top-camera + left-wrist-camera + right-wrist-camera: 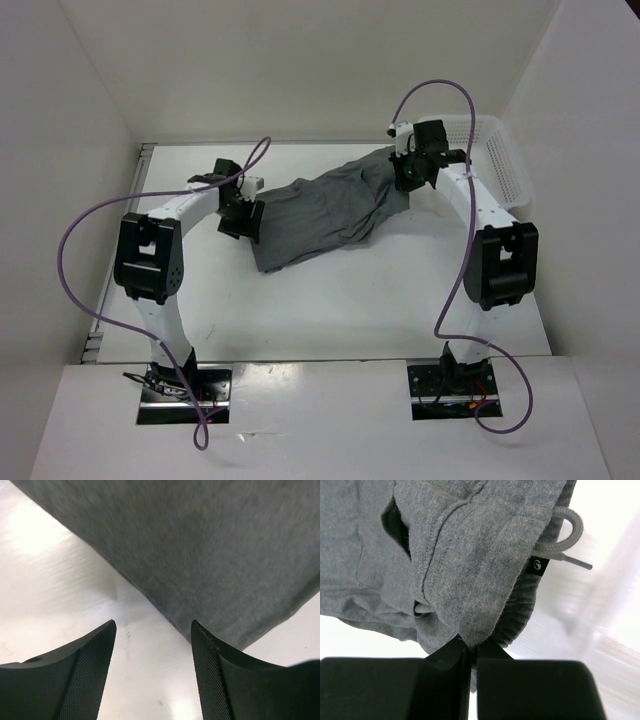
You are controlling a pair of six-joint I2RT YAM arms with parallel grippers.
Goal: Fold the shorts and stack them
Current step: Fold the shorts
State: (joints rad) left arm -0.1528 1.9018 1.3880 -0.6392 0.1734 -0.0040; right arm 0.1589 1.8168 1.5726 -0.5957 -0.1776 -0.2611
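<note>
Shorts: the shorts [325, 210] lie crumpled on the table [330, 320], running from its middle out toward 2 o'clock, not yet folded.
Basket: the basket [500, 160] sits in the 2 o'clock corner, just beyond the raised end of the cloth.
Right claw: the right claw [470, 647] is clenched on a fold of grey cloth by the waistband [520, 612]. The drawstring [565, 537] loops loose beside it.
Left claw: the left claw [154, 625] is released, jaws apart, at the 9 o'clock end of the shorts. Bare table shows between the jaws, and the cloth edge lies just ahead of the tips.
Step in hand: by my reckoning, getting a second hold so the pair can be spread flat before any fold.
Doing it well: the left claw should go forward and low so one finger slides under the edge, then take a good bite of cloth, not just the rim. Once both ends are gripped, the two claws should draw apart toward 9 and 3 o'clock, only until the wrinkles go.
Risk: a shallow pinch would likely slip, and a hard pull could drag the waistband out of the right claw.
</note>
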